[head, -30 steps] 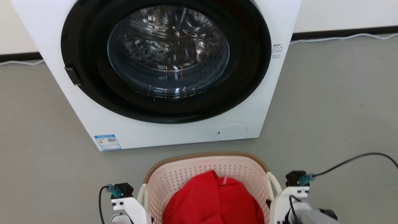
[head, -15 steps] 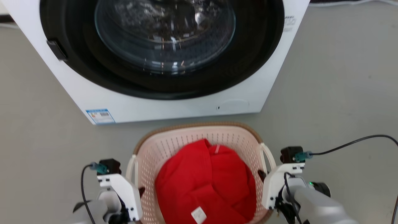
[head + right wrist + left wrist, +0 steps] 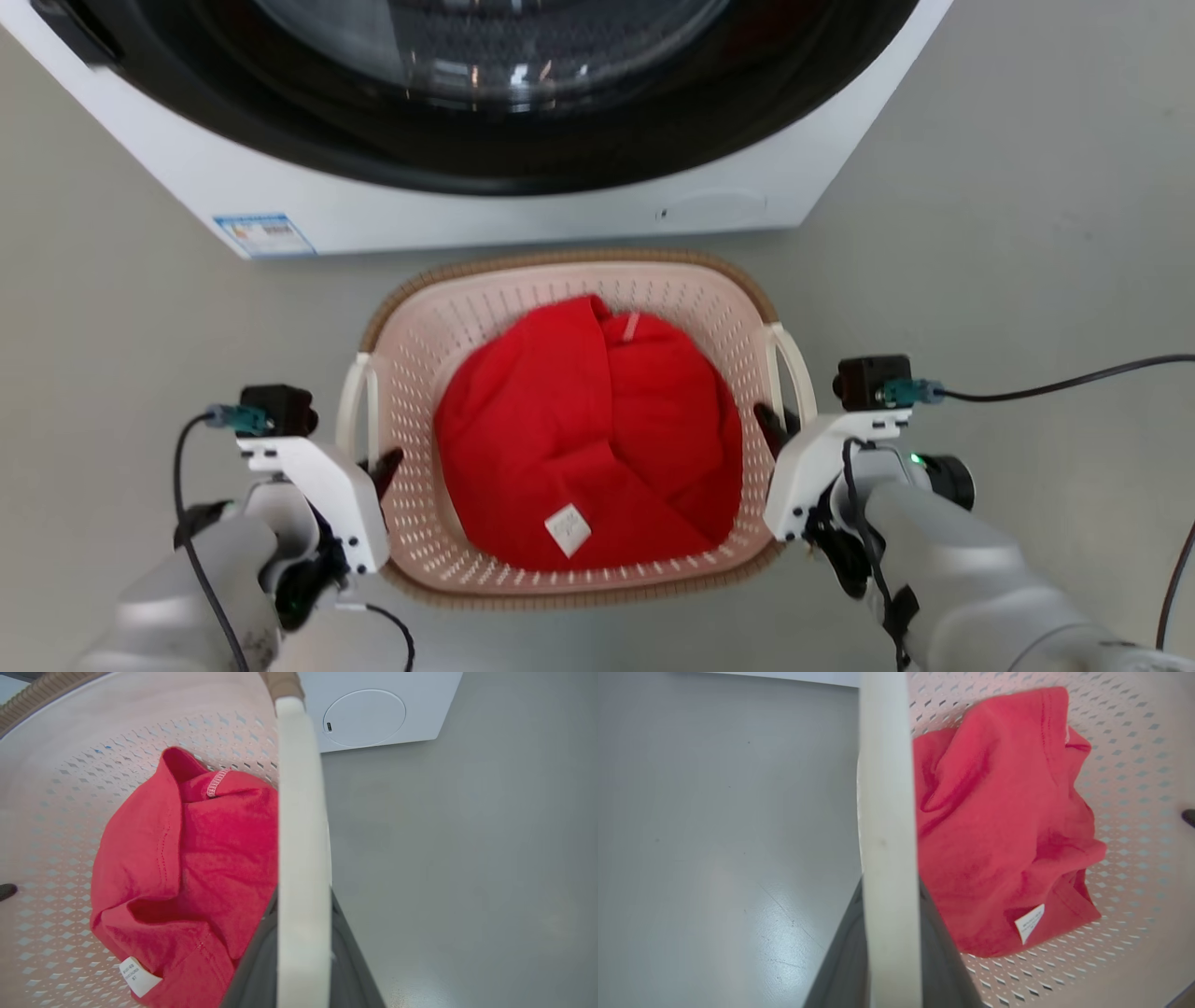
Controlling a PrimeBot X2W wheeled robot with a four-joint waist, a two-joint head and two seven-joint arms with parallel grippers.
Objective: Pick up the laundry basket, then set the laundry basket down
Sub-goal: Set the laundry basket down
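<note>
The laundry basket [image 3: 571, 280] is cream-pink and perforated with a brown woven rim. It sits just in front of the washer and holds a red garment [image 3: 579, 429]. My left gripper [image 3: 378, 467] is shut on the basket's left white loop handle [image 3: 350, 401], which runs between the dark fingers [image 3: 840, 961] in the left wrist view. My right gripper [image 3: 773, 425] is shut on the right loop handle [image 3: 794, 364], seen as a white bar [image 3: 299, 835] between its fingers [image 3: 350, 961]. Whether the basket rests on the floor or hangs just above it, I cannot tell.
A white front-loading washer [image 3: 523, 210] with a black-ringed glass door stands close behind the basket; its round service flap [image 3: 364, 716] shows in the right wrist view. Grey floor [image 3: 1008, 233] spreads to both sides. A black cable [image 3: 1074, 378] trails from my right wrist.
The head camera has tipped downward, so the washer slid up the picture and the basket shows whole and larger. Both grippers stay at the handles.
</note>
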